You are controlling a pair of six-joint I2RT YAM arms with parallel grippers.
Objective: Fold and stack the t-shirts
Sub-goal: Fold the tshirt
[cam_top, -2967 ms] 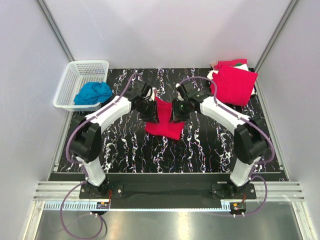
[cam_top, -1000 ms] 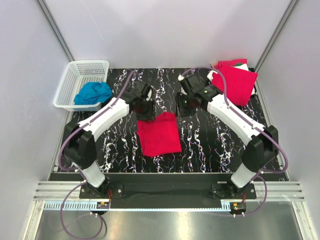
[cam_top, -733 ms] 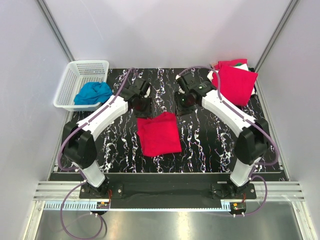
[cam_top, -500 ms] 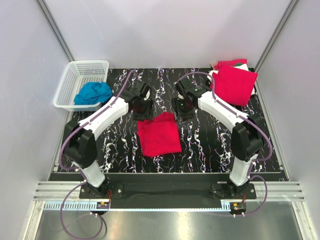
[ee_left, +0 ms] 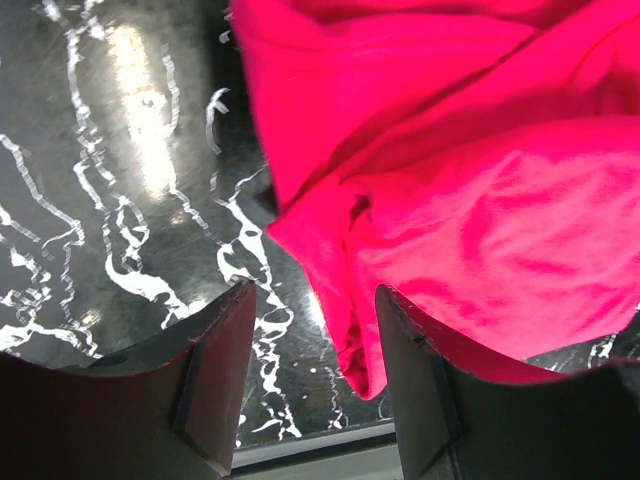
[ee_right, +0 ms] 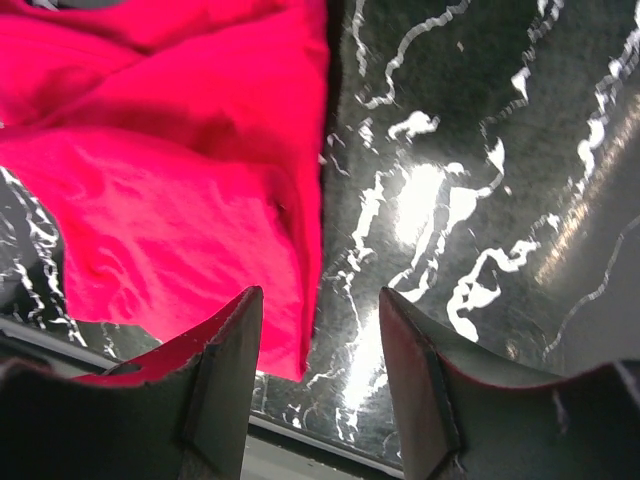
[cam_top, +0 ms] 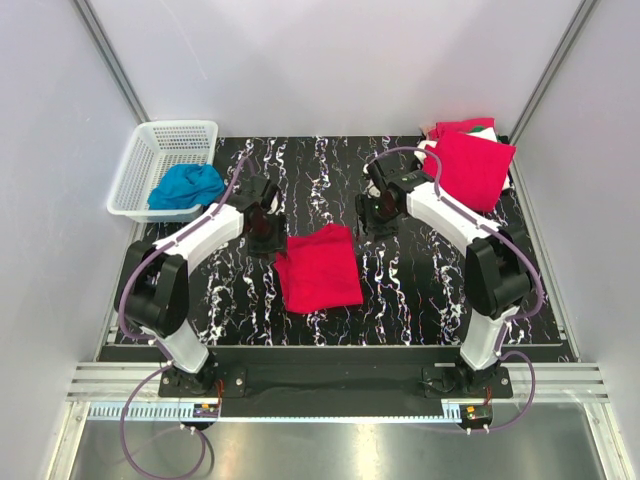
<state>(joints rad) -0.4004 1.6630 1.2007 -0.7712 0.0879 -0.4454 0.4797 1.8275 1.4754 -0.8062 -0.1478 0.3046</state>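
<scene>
While both hands hang low over the black marbled table with fingers spread wide and nothing held, a folded red t-shirt lies flat between them, its left edge just beside the left hand and its far right corner near the right hand. Well beyond the right hand, on its outer side, rests a stack of folded red t-shirts showing some white and green. Past the left hand sits a white basket holding a blue cloth.

Red t-shirt on marbled table, right hand spread, empty
</scene>
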